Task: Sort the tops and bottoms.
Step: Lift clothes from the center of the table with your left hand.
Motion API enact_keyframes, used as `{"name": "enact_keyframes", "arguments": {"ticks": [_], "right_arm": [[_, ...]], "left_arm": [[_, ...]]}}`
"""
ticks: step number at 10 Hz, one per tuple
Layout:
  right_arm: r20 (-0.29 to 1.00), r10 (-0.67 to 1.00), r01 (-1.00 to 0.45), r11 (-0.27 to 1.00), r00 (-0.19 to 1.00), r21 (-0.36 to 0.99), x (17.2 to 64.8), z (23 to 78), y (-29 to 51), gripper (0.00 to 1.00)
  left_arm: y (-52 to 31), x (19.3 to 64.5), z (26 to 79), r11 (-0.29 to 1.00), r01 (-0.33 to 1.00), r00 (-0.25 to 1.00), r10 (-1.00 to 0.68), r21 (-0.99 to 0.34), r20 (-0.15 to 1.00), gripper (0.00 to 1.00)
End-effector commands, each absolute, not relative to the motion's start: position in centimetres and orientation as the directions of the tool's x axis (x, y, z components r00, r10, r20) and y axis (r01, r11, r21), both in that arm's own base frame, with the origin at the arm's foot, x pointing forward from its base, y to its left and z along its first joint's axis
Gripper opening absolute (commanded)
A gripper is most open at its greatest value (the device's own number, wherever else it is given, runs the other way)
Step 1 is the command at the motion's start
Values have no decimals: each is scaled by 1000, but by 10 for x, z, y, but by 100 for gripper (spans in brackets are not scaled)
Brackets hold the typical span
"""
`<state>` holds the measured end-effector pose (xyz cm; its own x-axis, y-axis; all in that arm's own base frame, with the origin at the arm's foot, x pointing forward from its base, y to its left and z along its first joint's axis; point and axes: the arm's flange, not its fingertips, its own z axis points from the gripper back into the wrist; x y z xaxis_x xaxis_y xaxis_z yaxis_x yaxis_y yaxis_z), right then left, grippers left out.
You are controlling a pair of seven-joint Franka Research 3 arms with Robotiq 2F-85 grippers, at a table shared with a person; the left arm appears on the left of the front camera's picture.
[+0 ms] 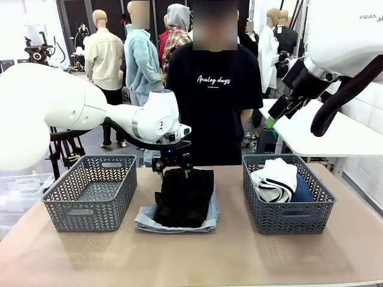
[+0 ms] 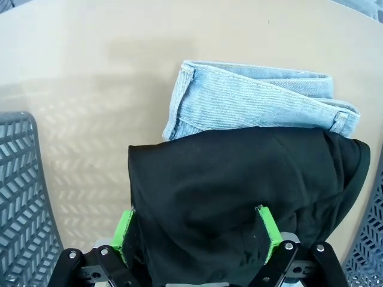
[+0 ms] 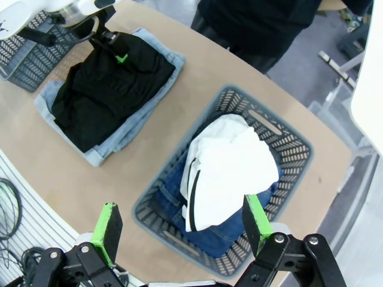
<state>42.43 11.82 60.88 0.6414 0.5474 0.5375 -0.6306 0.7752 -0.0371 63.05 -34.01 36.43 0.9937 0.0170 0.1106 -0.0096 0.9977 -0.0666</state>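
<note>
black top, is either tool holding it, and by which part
Nothing is held. The left tool stands open astride the edge of the black top nearest the person, pads not closed on it. The right tool is open and empty.

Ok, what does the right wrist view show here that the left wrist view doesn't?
Right wrist view: the white striped top lying over the dark blue denim in a grey basket, plus the person's torso. Left wrist view: close up, the left arm's open jaws around the near edge of the black top. Both: that black top lying on the pale denim shorts on the table.
</note>
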Motion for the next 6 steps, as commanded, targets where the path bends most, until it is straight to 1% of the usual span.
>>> {"name": "enact_keyframes", "arguments": {"ticks": [1,2,3,6], "right_arm": [[537,548,-636,771,641,-29,424,606,117,100],[537,548,-636,771,641,-29,424,606,117,100],[537,548,-636,771,641,-29,424,606,117,100],[537,548,-636,771,641,-29,424,606,117,100]], "left_arm": [[-341,636,366,995,-8,998,14,-95,64,96],[-342,636,366,995,-5,998,11,-97,56,84],[-344,634,369,995,6,997,1,-97,73,69],[-343,631,373,995,0,996,8,-96,83,13]]}}
